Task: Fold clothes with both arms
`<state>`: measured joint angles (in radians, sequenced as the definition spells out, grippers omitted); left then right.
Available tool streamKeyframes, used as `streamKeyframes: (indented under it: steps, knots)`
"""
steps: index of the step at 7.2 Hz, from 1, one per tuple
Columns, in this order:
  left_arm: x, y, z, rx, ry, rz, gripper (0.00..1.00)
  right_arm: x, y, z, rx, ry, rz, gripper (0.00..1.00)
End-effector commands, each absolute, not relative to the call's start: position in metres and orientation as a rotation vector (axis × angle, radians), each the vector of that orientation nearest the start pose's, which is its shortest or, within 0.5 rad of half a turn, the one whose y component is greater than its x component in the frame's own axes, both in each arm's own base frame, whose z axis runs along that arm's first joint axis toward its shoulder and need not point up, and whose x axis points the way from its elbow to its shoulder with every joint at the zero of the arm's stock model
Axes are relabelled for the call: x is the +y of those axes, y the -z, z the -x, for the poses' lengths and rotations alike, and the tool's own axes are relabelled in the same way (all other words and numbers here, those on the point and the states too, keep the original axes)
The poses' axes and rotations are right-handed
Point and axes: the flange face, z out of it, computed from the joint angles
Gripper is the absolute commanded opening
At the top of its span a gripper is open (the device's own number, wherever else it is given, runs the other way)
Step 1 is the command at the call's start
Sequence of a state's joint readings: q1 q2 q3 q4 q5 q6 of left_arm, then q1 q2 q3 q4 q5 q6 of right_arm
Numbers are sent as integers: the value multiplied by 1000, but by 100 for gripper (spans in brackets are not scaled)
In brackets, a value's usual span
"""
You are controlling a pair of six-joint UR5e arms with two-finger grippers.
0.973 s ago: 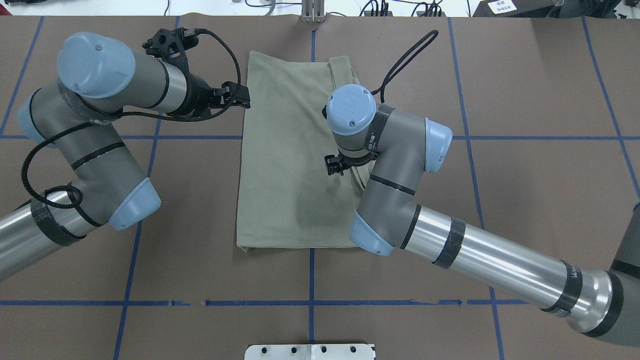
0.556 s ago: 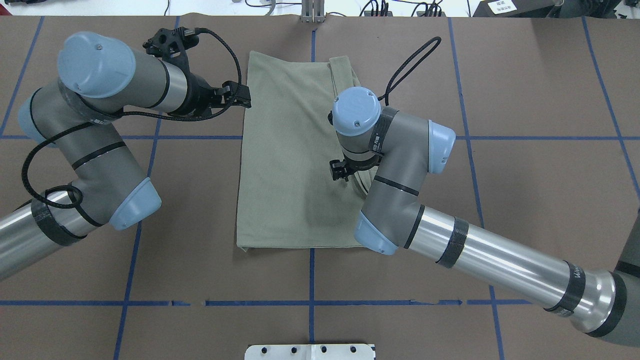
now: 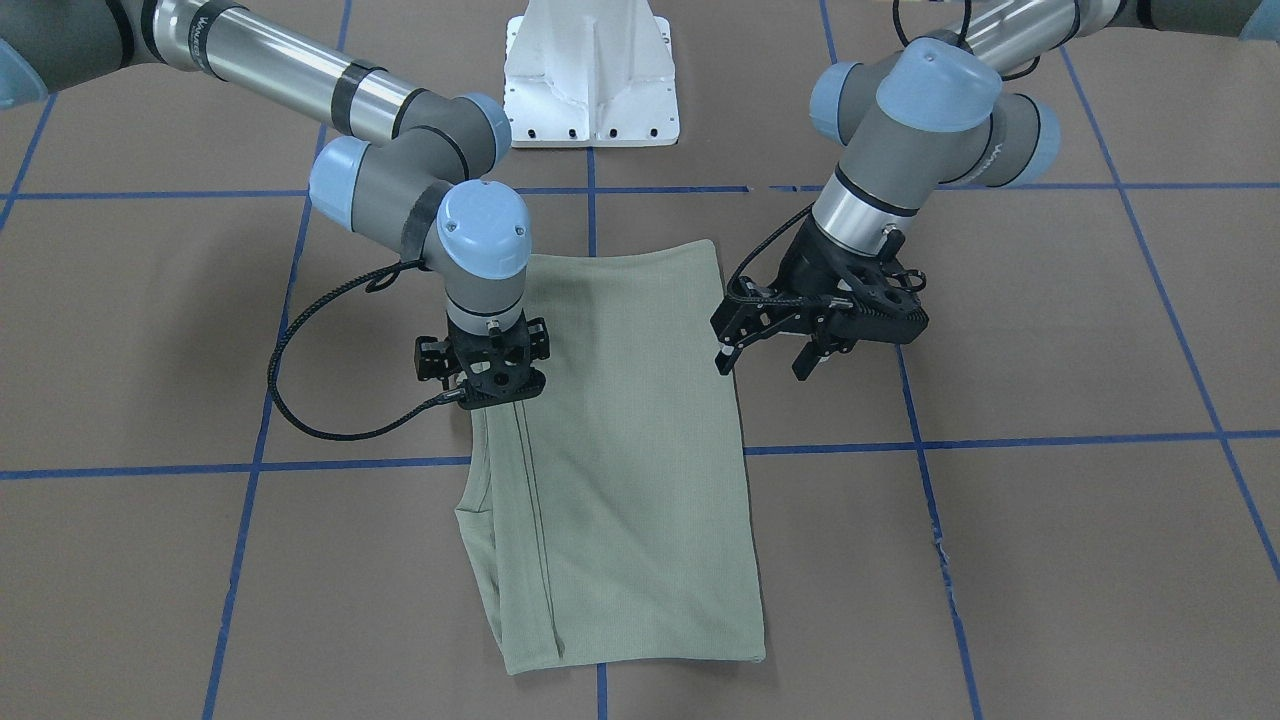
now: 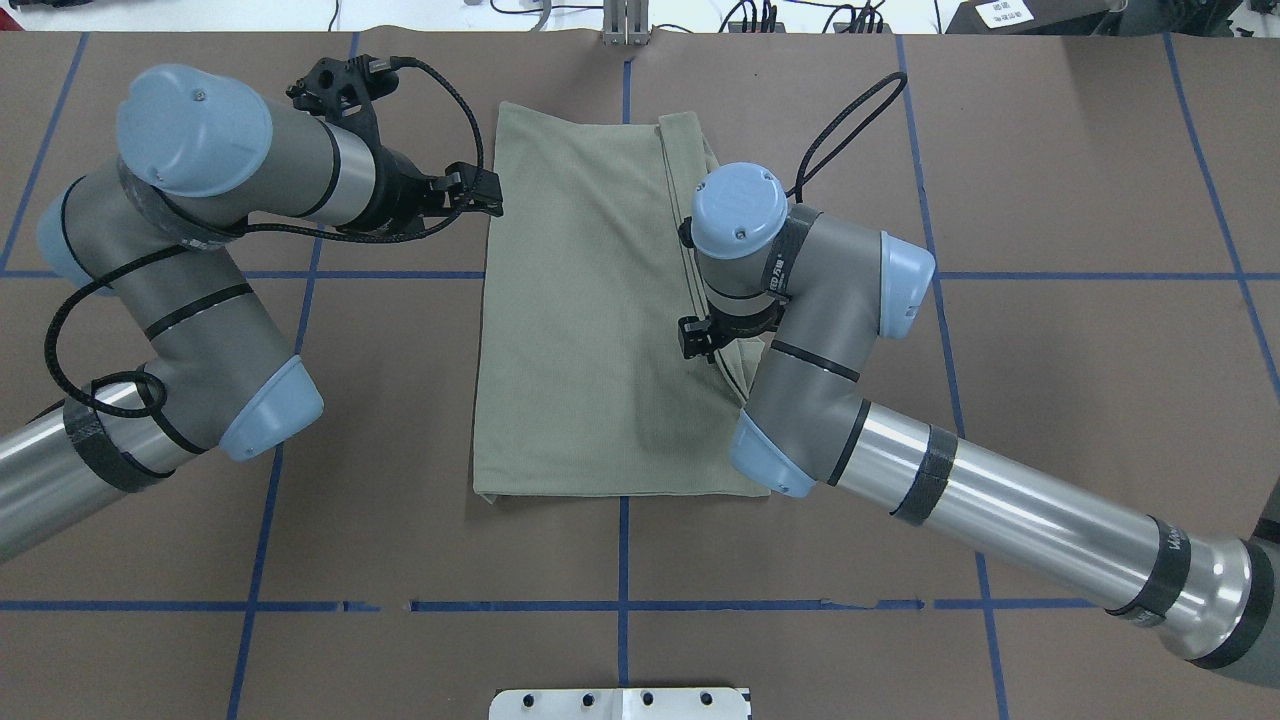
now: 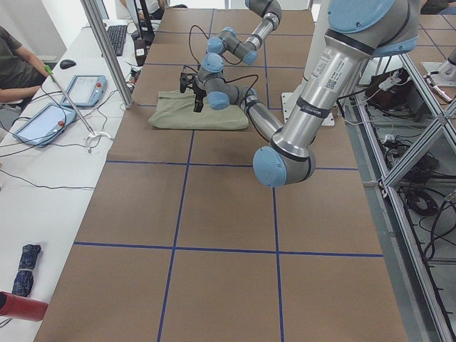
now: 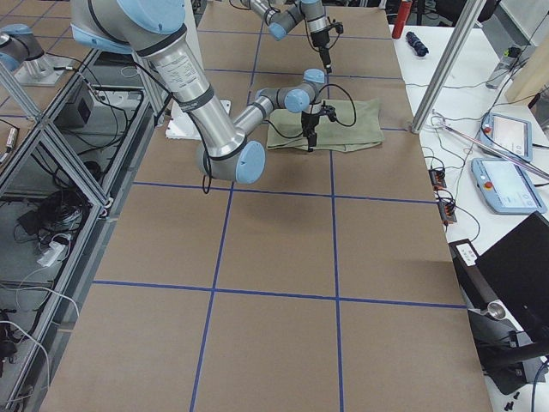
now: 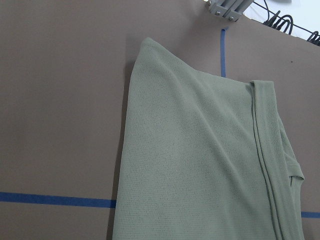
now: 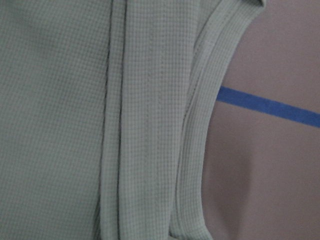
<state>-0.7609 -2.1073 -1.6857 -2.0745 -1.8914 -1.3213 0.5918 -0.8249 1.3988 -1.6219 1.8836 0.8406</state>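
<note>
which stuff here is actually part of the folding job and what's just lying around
For the job: shirt, left gripper, right gripper.
Just lying about, on the side bench: tablet, keyboard, mouse, red cylinder.

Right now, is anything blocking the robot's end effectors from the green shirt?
Nothing visible does. The right end effector is directly over the shirt's layered edge. The open left end effector sits at the opposite edge, and nothing lies between them on the table.
</note>
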Motion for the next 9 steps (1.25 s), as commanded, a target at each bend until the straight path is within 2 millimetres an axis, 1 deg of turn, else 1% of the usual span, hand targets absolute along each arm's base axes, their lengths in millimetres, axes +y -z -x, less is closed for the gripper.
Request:
streamKeyframes:
  steps: [1,2,3,4,5,6,7,8,9]
  knots:
    - [-526,-233,-405,1148,273,-304,100,-514,-300,550,-599,196,-79,100]
    - [-524,-232,-407,1151,275,-297,100,-523,-303,536,-603,178,-77,100]
    - [-523,-231,-409,1157,284,-289,100,-516,-321,520,-605,175,-72,100]
    - [-521,-230,-410,1159,292,-280,100,-512,-342,515,-584,172,-62,100]
    - [-520,-228,-413,1163,290,-278,100,-512,-343,513,-584,171,-59,100]
    - [-520,-226,-413,1165,289,-279,100,-511,-333,514,-597,175,-70,100]
    - [-519,-226,-414,1165,286,-279,100,-516,-322,507,-617,170,-79,100]
    - [-520,-226,-413,1165,288,-280,100,-533,-301,497,-643,152,-98,100]
    - [-520,-226,-413,1165,288,-280,100,-543,-278,499,-655,182,-135,100]
